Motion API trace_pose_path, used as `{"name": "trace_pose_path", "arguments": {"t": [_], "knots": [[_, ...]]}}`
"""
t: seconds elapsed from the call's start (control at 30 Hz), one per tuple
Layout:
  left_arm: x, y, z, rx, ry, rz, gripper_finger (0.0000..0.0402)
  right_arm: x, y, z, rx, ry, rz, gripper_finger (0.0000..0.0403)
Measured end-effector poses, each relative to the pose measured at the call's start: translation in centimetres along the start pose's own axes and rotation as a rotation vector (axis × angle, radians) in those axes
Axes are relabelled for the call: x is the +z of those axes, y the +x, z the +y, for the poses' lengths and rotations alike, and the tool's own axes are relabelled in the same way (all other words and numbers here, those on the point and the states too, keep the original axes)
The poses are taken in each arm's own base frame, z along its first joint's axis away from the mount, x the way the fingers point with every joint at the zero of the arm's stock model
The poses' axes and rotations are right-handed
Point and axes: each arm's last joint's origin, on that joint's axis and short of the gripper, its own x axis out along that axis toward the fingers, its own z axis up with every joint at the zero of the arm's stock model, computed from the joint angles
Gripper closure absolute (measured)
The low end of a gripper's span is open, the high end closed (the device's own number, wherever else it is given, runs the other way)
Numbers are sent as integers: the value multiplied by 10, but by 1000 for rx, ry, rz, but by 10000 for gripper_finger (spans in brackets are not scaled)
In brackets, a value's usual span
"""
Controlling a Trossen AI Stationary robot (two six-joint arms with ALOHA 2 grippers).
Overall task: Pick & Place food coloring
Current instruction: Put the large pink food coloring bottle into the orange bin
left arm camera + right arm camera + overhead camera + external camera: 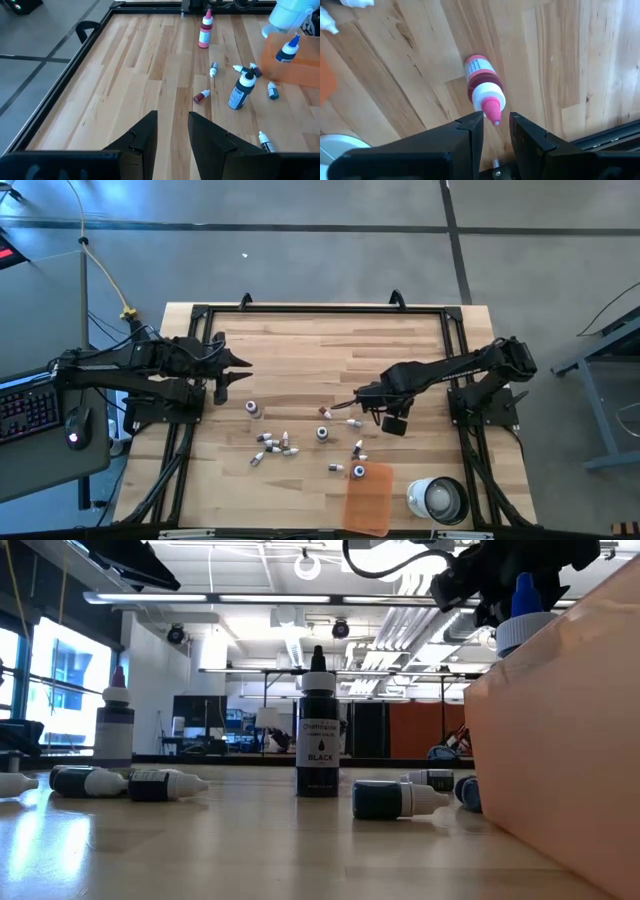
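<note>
High view: one bottle in the tray, the rest loose, both my jaws empty

The orange tray (368,498) lies flat at the near right of the worktop (300,340). One blue-capped bottle (358,471) stands upright at its far left corner; the low view shows its cap poking above the tray wall. Just to the right of the tray sits the white cup (437,498), and I cannot tell what is inside it.

The remaining food coloring bottles (268,438) are scattered over the middle of the worktop, left of the tray. Most lie on their sides. A pink-capped bottle (205,31) stands upright at the left of the scatter, and a black bottle (318,730) stands upright near its middle.

My left arm (130,365) reaches in from the left edge. My left jaws hang over bare wood, well apart from the bottles, parted a little and holding nothing.

My right arm (450,368) stretches in from the right, and my right jaws point down over a red bottle (481,82) standing upright. They stand parted, with the bottle's pointed cap showing in the gap between the fingertips (472,122). They are not clamped on it, and they do not touch it.
</note>
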Motion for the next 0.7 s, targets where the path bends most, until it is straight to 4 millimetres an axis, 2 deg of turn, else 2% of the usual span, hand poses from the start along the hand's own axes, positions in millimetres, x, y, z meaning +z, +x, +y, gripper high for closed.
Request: {"name": "trace_pose_path", "arguments": {"t": [0.7], "knots": [[0, 0, 0, -1, 0, 0, 294, 0, 0, 0, 6, 56, -2, 316]]}}
